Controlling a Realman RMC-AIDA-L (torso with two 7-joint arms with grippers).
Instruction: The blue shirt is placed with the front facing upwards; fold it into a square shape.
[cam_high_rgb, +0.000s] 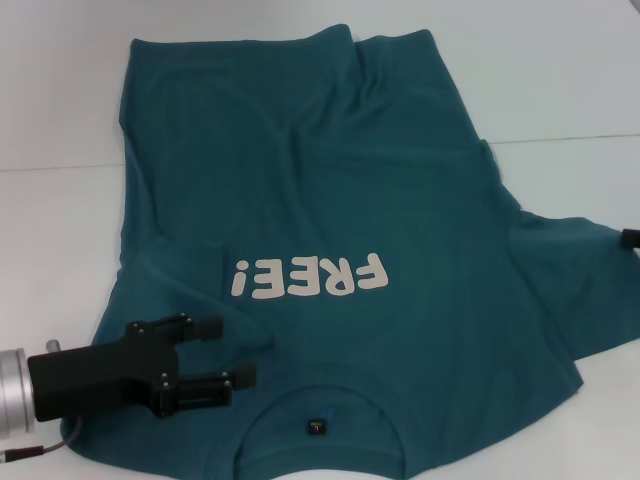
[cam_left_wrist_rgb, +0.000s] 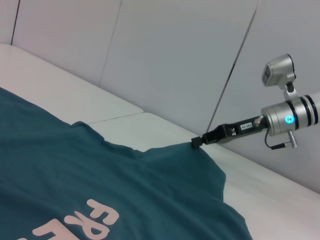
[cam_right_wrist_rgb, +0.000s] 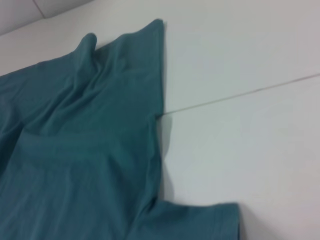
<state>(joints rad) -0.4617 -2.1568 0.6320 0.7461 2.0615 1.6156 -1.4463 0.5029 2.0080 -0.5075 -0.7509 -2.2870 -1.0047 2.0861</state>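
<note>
The blue shirt lies front up on the white table, its white "FREE!" lettering upside down to me and its collar with a small dark label nearest me. My left gripper is open over the shirt's left shoulder, beside the collar, with nothing between its fingers. My right gripper is at the tip of the right sleeve, which peaks up to it; it looks shut on that sleeve. In the head view only its black tip shows. The right wrist view shows the shirt's side and sleeve.
The white table has a thin seam running across it at the right. The shirt's body has wrinkles near the far hem. Pale wall panels stand behind the table.
</note>
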